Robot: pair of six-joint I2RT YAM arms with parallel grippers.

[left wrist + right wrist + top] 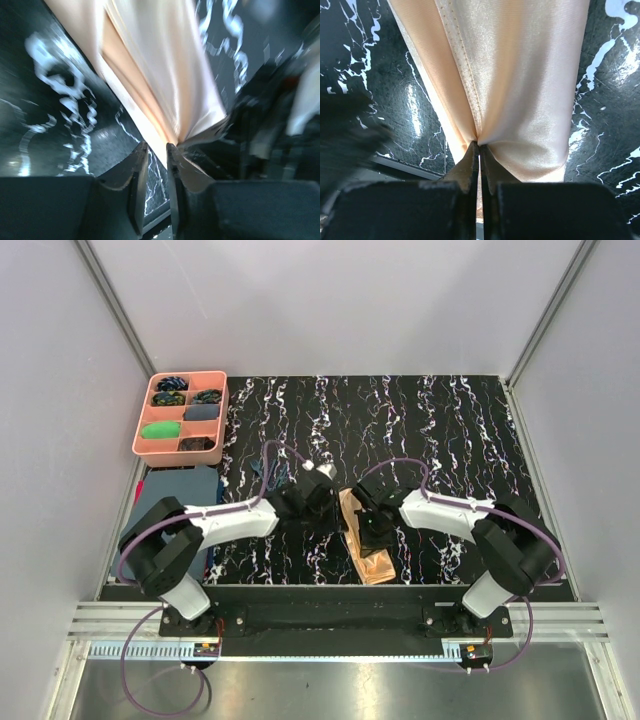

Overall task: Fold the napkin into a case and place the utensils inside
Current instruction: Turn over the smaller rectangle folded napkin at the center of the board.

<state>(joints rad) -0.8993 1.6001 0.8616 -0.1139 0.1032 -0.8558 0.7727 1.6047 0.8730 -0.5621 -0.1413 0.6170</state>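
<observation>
Right gripper (479, 146) is pinched closed on a fold of the peach-orange napkin (520, 75), fingertips meeting at its near edge. The left gripper (156, 146) stands narrowly parted, with the fabric's corner just at its tips. The napkin lies as a narrow layered strip between both arms, toward the front of the black marbled table (450, 430). At far left are a pink tray (170, 454) and, nearer, a dark blue-grey cloth (190, 485).

White left arm (228, 524), white right arm (447, 512), black joints — purple cables (398, 462), dark fingers (465, 170)
</observation>
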